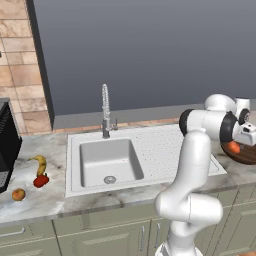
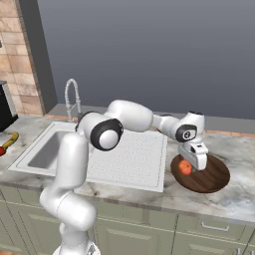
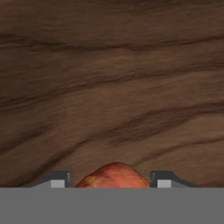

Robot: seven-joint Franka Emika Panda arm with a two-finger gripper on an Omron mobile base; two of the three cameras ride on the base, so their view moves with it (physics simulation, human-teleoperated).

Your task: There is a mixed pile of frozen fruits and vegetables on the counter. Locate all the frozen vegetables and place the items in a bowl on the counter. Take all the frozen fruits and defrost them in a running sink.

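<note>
The gripper (image 2: 191, 167) hangs low over the bowl (image 2: 211, 180) with the round orange-red tomato (image 2: 185, 167) sitting between its jaws, a dark fingertip (image 3: 59, 178) on either side of it in the hand view and the brown wood grain of the bowl directly beyond. The jaws look closed on the tomato, though whether the pads are actually pressing it or standing just off its skin is hard to tell at this angle. From the left base view the same tomato (image 1: 234, 147) shows at the jaws, above the bowl's rim (image 1: 247, 157). As a frozen ball it should be stiff, fairly light and probably slick, so it is apt to roll or squirt out; the safest hold is across its widest middle, with the pads square on opposite sides. Well away from the jaws, on the far side of the sink (image 1: 107, 160), the banana (image 1: 40, 163), the red lumpy pepper (image 1: 41, 180) and the small orange-yellow fruit (image 1: 18, 194) lie near one another on the counter (image 1: 45, 202). The banana is best taken across its mid-length.
</note>
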